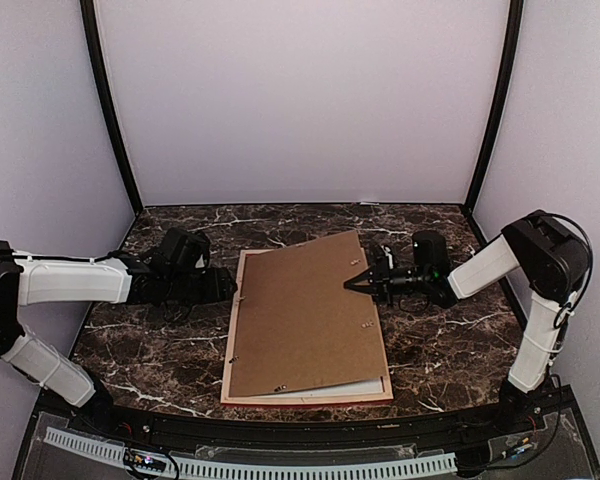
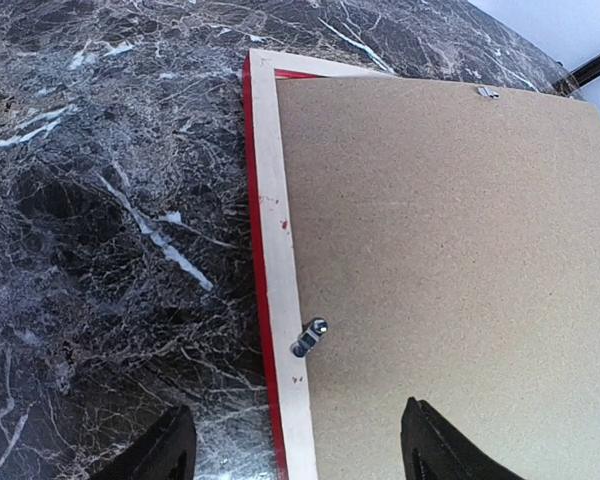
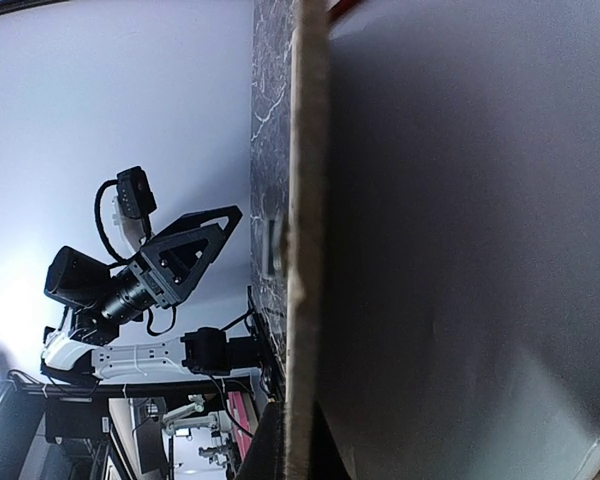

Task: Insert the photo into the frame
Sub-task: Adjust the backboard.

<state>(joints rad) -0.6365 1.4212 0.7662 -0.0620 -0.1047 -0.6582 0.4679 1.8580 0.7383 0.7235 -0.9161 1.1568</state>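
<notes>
top: frame [image 1: 232, 330] is laid face-down on bench [image 1: 150, 350]; backing board [image 1: 300, 315] edge is pinched by right pincer [image 1: 363, 283], presumably for lifting | left wrist: left pincer [image 2: 300, 452] is held spread over frame rail, likely to steady it | right wrist: board is seen edge-on; photo's pale back is seen under it

1. Robotics lab by every sign: a purpose-built test cell, nothing homely
2. Boxed in on three sides by plain pale walls [image 1: 300, 100], with black posts [image 1: 108, 110] at the corners
3. Left arm [image 1: 70, 282] and right arm [image 1: 480, 268] bolted at the near edge of a marble-look table [image 1: 450, 340], with a slotted cable duct [image 1: 280, 468] along the front
4. In the right wrist view, the left arm with its gripper and wrist camera [image 3: 100, 290], with white-and-black gear [image 3: 130, 358] below, too blurred to name
</notes>
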